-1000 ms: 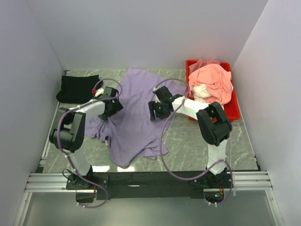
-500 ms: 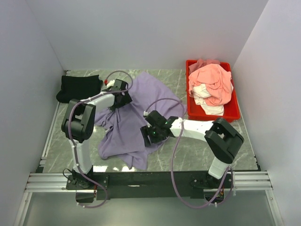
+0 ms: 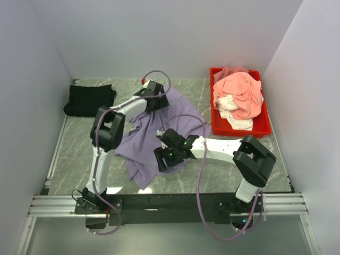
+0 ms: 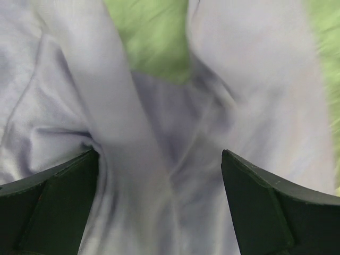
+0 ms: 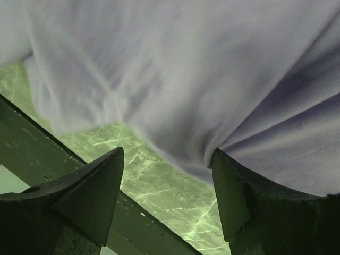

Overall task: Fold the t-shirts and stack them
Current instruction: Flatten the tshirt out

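Red tray (image 3: pixel 265 127), far right: salmon-pink shirt (image 3: pixel 241 93) heaped over white shirt (image 3: pixel 236 118). Black shirt (image 3: pixel 89 99) lies folded far left. Lavender shirt (image 3: pixel 139 143), table centre, is bunched narrower than a second ago. Left gripper (image 3: pixel 156 100), now at its far edge, is spread wide and grips nothing. Right gripper (image 3: pixel 164 158) stands parted at its near edge; only the wrist view shows bare table between its fingers.

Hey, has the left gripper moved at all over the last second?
Yes. The left gripper has gone right and toward the far wall, away from the black shirt and nearer the red tray.
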You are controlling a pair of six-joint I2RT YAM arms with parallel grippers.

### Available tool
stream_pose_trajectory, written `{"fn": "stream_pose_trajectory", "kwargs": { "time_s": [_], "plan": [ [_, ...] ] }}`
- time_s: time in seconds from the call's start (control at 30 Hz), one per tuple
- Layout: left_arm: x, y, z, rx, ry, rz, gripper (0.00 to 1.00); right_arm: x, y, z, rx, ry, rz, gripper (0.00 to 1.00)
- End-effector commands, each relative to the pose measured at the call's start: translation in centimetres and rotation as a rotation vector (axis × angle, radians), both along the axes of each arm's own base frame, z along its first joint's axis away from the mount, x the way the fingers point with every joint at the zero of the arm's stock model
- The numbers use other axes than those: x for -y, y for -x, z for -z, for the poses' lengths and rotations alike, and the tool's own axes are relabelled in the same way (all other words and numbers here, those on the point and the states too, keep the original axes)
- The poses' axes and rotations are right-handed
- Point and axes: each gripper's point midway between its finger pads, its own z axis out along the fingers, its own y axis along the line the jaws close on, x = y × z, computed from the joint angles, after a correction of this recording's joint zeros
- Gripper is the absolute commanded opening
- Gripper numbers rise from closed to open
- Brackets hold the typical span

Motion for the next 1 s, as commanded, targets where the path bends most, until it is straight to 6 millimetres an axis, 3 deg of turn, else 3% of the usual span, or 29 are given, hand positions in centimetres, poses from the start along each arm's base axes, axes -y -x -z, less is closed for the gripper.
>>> {"fn": "stream_pose_trajectory", "kwargs": {
  "time_s": [0.0, 0.03, 0.07, 0.13, 0.17, 0.2, 0.23, 0.3, 0.33, 0.4, 0.47, 0.5, 0.53, 0.6, 0.63, 0.67, 0.7, 0.73, 0.8, 0.83, 0.9, 0.97],
  "plan": [
    [2.7, -2.5, 1.3, 0.015, 0.022, 0.112, 1.00, -1.1, -0.7, -2.4, 0.045, -0.056, 0.002, 0.73],
    [2.6, -2.4, 3.4, -0.035, -0.009, 0.122, 0.99, -0.8, -1.4, -2.3, 0.073, -0.034, 0.021, 0.73],
    [3.5, -5.0, 0.5, 0.047, -0.007, 0.140, 0.99, -0.5, -1.9, -2.6, 0.092, -0.023, 0.042, 0.74],
    [4.0, -6.5, 0.0, 0.074, -0.024, 0.163, 1.00, 0.0, -3.4, -3.5, 0.128, -0.016, 0.084, 0.74],
    [4.5, -8.1, -3.1, 0.148, -0.012, 0.183, 0.99, 0.1, -3.8, -4.3, 0.144, -0.032, 0.097, 0.74],
    [4.7, -8.7, -4.3, 0.177, -0.003, 0.191, 0.99, 0.1, -4.3, -5.0, 0.153, -0.051, 0.108, 0.74],
    [4.7, -9.0, -7.0, 0.225, 0.014, 0.197, 0.99, 0.3, -5.0, -5.6, 0.161, -0.068, 0.124, 0.74],
    [4.2, -9.0, -9.5, 0.277, 0.020, 0.207, 0.99, 0.6, -5.7, -7.4, 0.197, -0.104, 0.141, 0.74],
    [3.3, -8.1, -11.8, 0.299, 0.015, 0.192, 0.99, 0.8, -5.9, -8.2, 0.219, -0.120, 0.147, 0.75],
    [2.4, -6.6, -13.6, 0.309, 0.009, 0.181, 0.99, 1.4, -6.5, -8.7, 0.228, -0.129, 0.170, 0.76],
    [0.7, -3.0, -14.8, 0.274, 0.017, 0.154, 0.99, 1.9, -6.9, -9.1, 0.227, -0.148, 0.186, 0.76],
    [0.1, -1.4, -14.7, 0.245, 0.016, 0.144, 0.99, 1.8, -6.7, -9.0, 0.217, -0.159, 0.173, 0.76],
    [-1.5, 1.7, -14.2, 0.210, 0.006, 0.121, 0.99, 1.9, -6.6, -9.2, 0.225, -0.160, 0.162, 0.76],
    [-3.2, 5.0, -13.5, 0.168, 0.035, 0.054, 1.00, 1.4, -5.9, -9.3, 0.241, -0.159, 0.095, 0.76],
    [-4.4, 7.1, -15.4, 0.187, 0.056, 0.019, 0.99, 1.1, -5.7, -9.6, 0.255, -0.162, 0.076, 0.76],
    [-6.2, 9.9, -11.8, 0.099, 0.041, -0.057, 0.99, 0.7, -5.4, -9.7, 0.267, -0.162, 0.055, 0.76],
    [-7.1, 11.5, -11.1, 0.076, 0.045, -0.091, 0.99, -0.4, -4.7, -10.3, 0.293, -0.175, -0.004, 0.76],
    [-8.9, 14.7, -9.9, 0.040, 0.032, -0.128, 0.99, -1.1, -4.2, -10.2, 0.302, -0.173, -0.032, 0.76],
    [-10.5, 17.3, -8.9, 0.019, 0.055, -0.210, 1.00, -3.5, -2.3, -11.0, 0.327, -0.201, -0.129, 0.76],
    [-11.5, 19.5, -8.0, 0.000, 0.062, -0.231, 0.99, -4.5, -1.8, -10.2, 0.318, -0.192, -0.161, 0.75],
    [-12.3, 21.2, -7.2, -0.017, 0.097, -0.278, 1.00, -6.8, -0.7, -10.8, 0.334, -0.209, -0.212, 0.75],
    [-14.0, 22.5, -5.9, -0.017, 0.105, -0.338, 0.99, -8.6, 0.6, -9.2, 0.339, -0.166, -0.265, 0.74]
  ]
}}
